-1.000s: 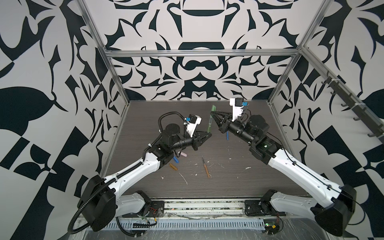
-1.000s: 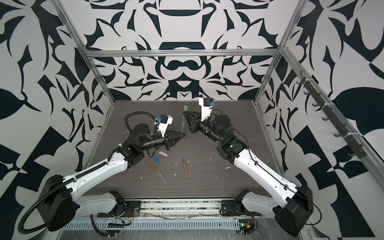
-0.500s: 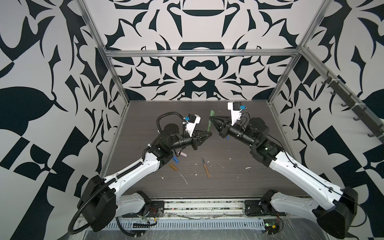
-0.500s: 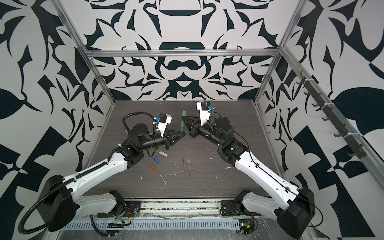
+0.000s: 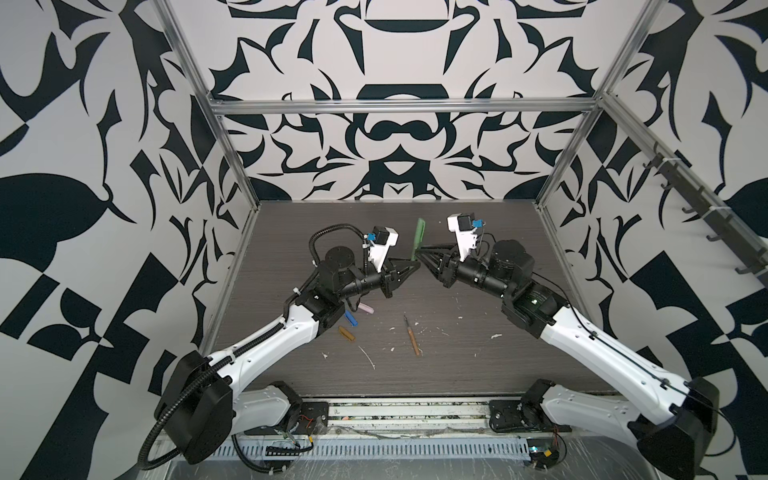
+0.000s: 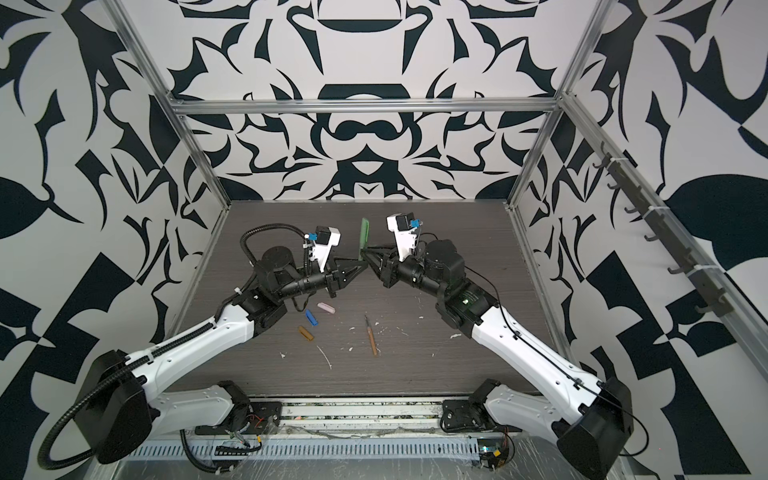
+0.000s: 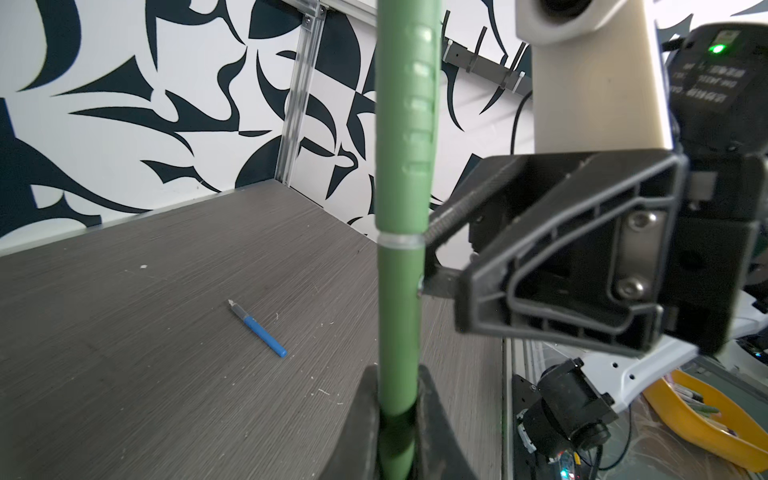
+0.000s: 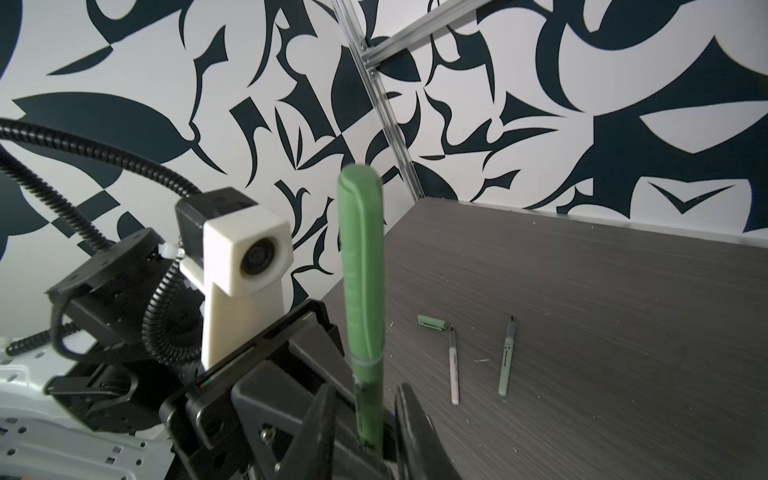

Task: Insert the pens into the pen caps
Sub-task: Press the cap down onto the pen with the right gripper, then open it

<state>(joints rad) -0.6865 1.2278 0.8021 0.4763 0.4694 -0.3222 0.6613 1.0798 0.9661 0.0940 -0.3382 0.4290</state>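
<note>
A dark green pen point(image 5: 419, 239) point(image 6: 364, 237) stands upright above the table's middle with its dark green cap point(image 7: 405, 124) point(image 8: 361, 270) on top. My left gripper point(image 5: 411, 266) point(image 7: 399, 386) is shut on the pen's lower barrel point(image 7: 401, 311). My right gripper point(image 5: 420, 254) point(image 8: 365, 390) meets it from the other side, open, its jaws standing apart on either side of the barrel. On the table lie a pink cap point(image 5: 366, 308), a blue cap point(image 5: 351, 319), an orange-brown cap point(image 5: 345, 333), an orange-brown pen point(image 5: 412, 341), a blue pen point(image 7: 258, 329), a pale green cap point(image 8: 432, 321), a pale pink pen point(image 8: 454, 365) and a pale green pen point(image 8: 507, 357).
White scuffs and flecks point(image 5: 368, 357) dot the dark table. Patterned walls with metal frame posts close in three sides. A yellow tray point(image 7: 698, 419) sits beyond the table's edge near the right arm's base.
The two grippers came together around the dark green pen. The right gripper's jaws have just parted off it, while the left stays clamped on the barrel.
</note>
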